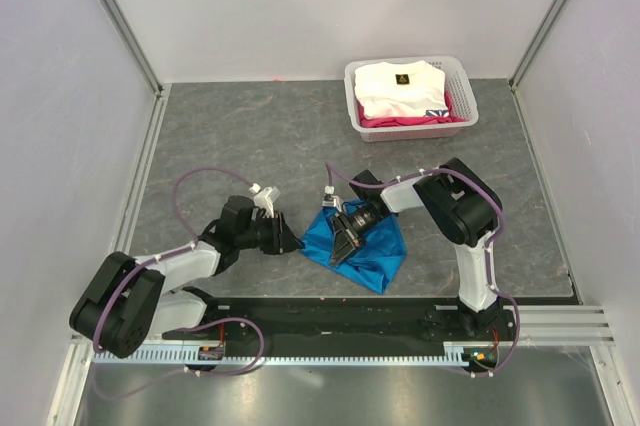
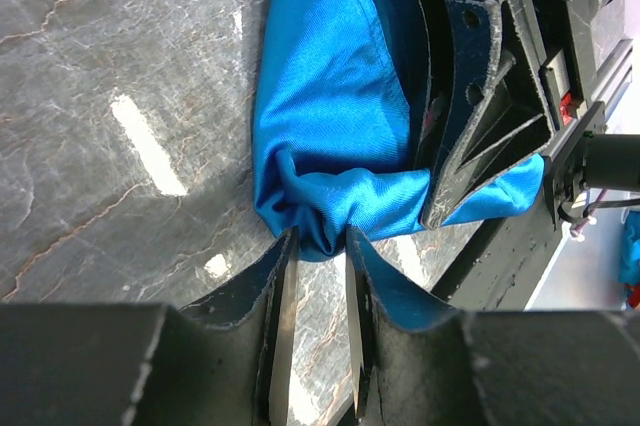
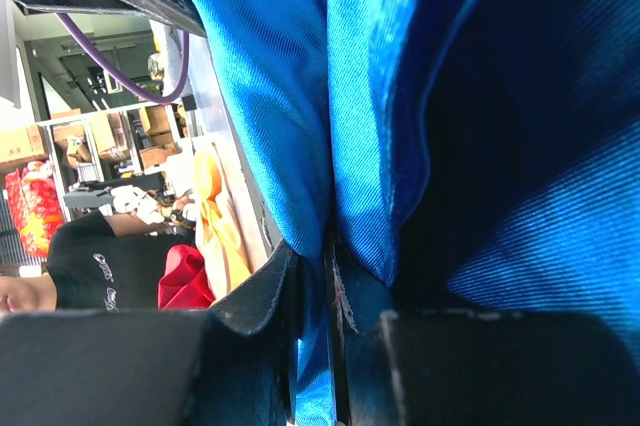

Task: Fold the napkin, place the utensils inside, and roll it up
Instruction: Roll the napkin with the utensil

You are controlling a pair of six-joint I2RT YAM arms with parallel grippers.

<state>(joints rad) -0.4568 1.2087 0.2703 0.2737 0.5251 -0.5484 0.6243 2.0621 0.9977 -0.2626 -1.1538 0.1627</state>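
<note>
Left wrist view alone shows the left gripper [image 2: 318,246] narrowly parted around a bunched corner of the glossy bright blue woven napkin [image 2: 340,96]; the right gripper [image 3: 315,281] is clamped on its fold.

Nothing legible is showing: small emblem on white folded shirt [image 1: 398,77] in basket [image 1: 458,76], too small to read

A grey marbled bench [image 1: 250,136] sits enclosed by plain white walls [image 1: 60,96] with aluminium corner posts [image 1: 118,16]. Bright light glints off the stone-patterned surface.
</note>
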